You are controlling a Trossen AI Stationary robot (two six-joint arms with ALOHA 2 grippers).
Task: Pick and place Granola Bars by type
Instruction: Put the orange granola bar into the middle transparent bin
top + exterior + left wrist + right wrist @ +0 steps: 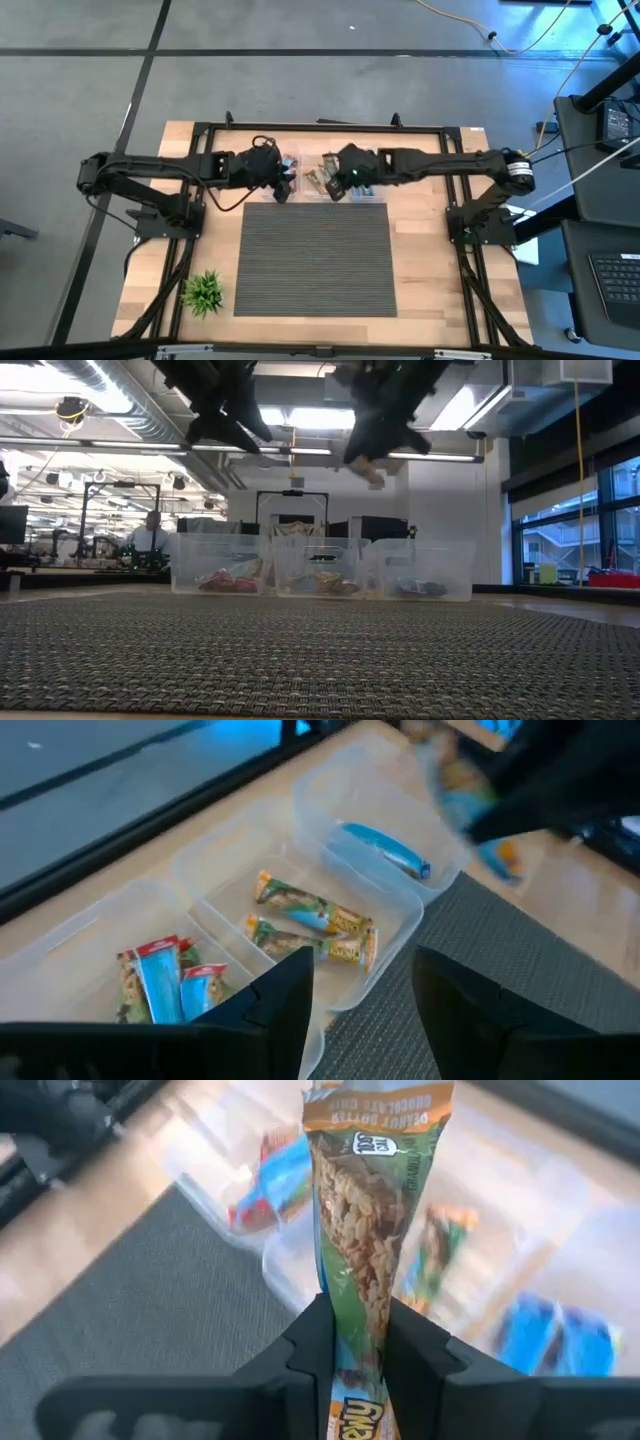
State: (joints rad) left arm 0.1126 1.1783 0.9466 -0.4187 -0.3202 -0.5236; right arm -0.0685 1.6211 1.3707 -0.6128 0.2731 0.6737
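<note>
Overhead, hovering together at the far edge of the dark ribbed mat (315, 260): right gripper (340, 180) over the row of clear bins (325, 186), left gripper (283, 185) just beside it over the left end of the row. Standing alone near the table's front left corner, a small green plant (203, 290).

Level across the table, sitting side by side behind the mat: left bin (218, 567) carrying red-and-blue bars, middle bin (318, 567) carrying tan-gold bars, right bin (420, 569) carrying blue bars. Hanging above the gap between middle and right bins, something small and pale under one arm.

Through the left wrist camera, showing fingers partly open and gripping nothing; lying below, red-and-blue bars (165, 982), two tan-gold bars (312, 923) and a blue bar (385, 848), each kind in its own bin.

Through the right wrist camera, pinching a peanut butter chocolate granola bar (372, 1210) tightly by its lower end, fingers (310, 1345) closed on the wrapper, bar standing upright above the bins.

Judging by all this: carrying phase, bar aloft and not yet dropped. Needing next a matching of wrapper to the tan-gold bin, centring above it, lowering inside the walls, then releasing.
</note>
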